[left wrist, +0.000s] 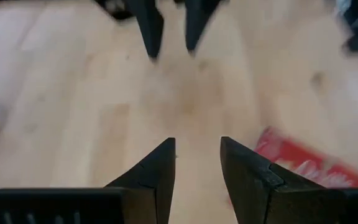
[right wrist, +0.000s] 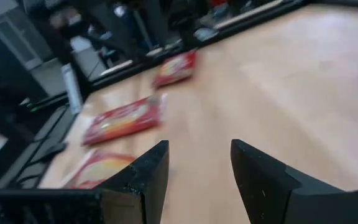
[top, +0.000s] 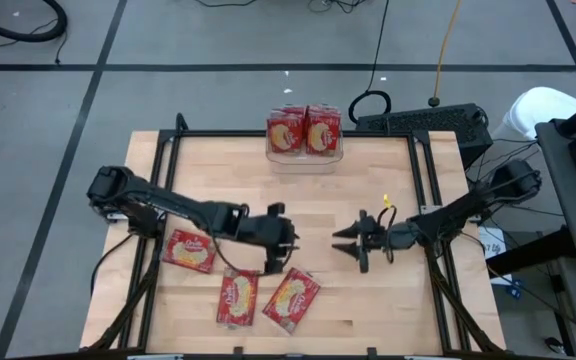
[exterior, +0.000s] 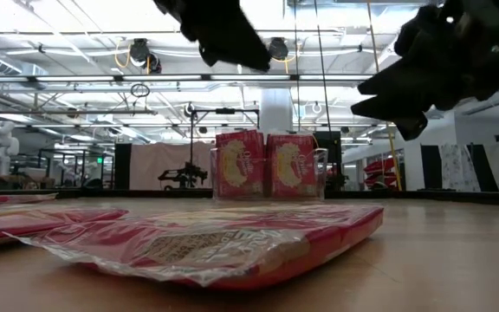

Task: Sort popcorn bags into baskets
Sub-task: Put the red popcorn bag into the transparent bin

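The left gripper (top: 290,243) hangs above the table (top: 368,300) just left of its middle, its jaws apart with bare wood between them in the left wrist view and nothing held. The right gripper (top: 346,243) faces it from just right of the middle, also raised, its jaws apart and empty. The 2 grippers point toward each other with a gap of bare table between them.

At the middle of the table's far edge stands the clear basket (top: 305,156), with 2 rows of popcorn bags (top: 305,131) upright inside it, side by side, their yellow-cream pictures facing the near edge.

3 more bags lie flat on the near-left part of the table. The bag near the left edge (top: 189,250) lies below the left arm. The middle bag (top: 237,297) lies closer to the near edge, and the third bag (top: 291,299) lies tilted just beside it, almost under the left gripper. In the low view the nearest bag (exterior: 223,238) fills the foreground.
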Tool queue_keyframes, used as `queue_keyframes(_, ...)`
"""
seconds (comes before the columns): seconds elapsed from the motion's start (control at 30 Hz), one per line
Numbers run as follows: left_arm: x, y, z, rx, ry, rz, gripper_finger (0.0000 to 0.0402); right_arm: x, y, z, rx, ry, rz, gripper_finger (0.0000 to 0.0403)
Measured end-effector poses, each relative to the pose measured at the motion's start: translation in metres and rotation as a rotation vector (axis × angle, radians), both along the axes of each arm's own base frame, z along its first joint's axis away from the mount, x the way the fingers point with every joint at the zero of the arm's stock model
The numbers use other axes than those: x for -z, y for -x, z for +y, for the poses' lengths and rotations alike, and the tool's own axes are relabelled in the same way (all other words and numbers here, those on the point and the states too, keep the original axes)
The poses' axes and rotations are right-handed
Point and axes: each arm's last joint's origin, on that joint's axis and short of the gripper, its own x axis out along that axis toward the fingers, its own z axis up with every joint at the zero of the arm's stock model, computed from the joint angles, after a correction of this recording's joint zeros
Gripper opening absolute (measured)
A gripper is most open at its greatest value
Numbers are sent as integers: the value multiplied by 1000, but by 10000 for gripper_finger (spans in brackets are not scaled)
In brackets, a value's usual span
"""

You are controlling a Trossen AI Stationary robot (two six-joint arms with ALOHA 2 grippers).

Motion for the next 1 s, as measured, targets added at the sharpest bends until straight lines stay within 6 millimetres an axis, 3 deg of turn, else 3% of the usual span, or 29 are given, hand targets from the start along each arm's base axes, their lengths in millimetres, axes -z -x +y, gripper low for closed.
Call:
queue_keyframes(0.23, 8, 4, -38, -50, 118, -135, 134, 1, -29, 47, -68, -101, 96, 164)
queue_keyframes(0.53, 35, 5, -81, -121, 178, -152, 134, 30, -44, 94, -103, -186, 242, 164)
queue_keyframes(0.7, 37, 7, -87, -167, 244, -141, 134, 48, -45, 104, -8, -138, 250, 164)
queue_keyframes(1.0, 44, 7, -93, -197, 277, -134, 134, 62, -48, 107, -67, -38, 273, 164)
